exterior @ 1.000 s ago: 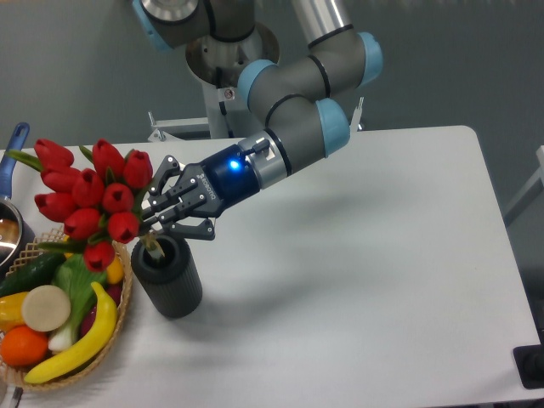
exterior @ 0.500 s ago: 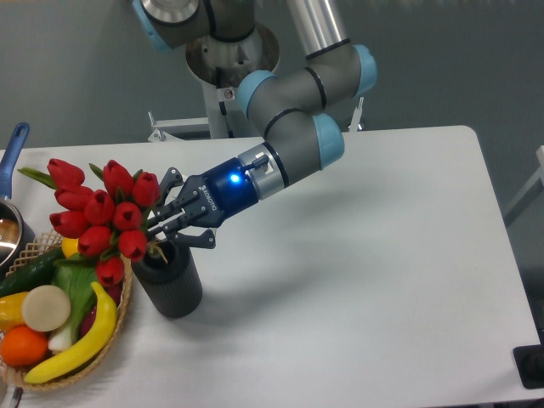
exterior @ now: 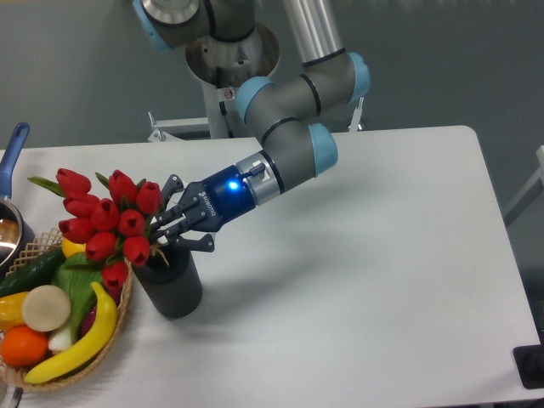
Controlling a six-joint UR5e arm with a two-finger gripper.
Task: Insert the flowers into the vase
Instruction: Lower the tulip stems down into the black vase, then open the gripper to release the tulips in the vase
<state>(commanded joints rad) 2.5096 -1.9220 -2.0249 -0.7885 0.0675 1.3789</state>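
The flowers [exterior: 106, 219] are a bunch of red tulips with green leaves, leaning left with their stems going down into the mouth of the vase. The vase [exterior: 169, 283] is a short dark ribbed cylinder standing upright on the white table, next to the wicker basket. My gripper [exterior: 167, 228] sits just above and right of the vase mouth. Its fingers are closed on the tulip stems right behind the buds. The lower stems are hidden inside the vase and behind the fingers.
A wicker basket [exterior: 119, 333] with a banana [exterior: 78, 340], an orange, a cucumber and other produce stands at the front left, touching the vase. A pot with a blue handle [exterior: 12, 150] is at the left edge. The white table [exterior: 357, 280] stretches to the right.
My gripper has moved down and slightly right with the tulips, lowering the bunch so its stems sit deeper in the vase. The vase and basket have not moved.
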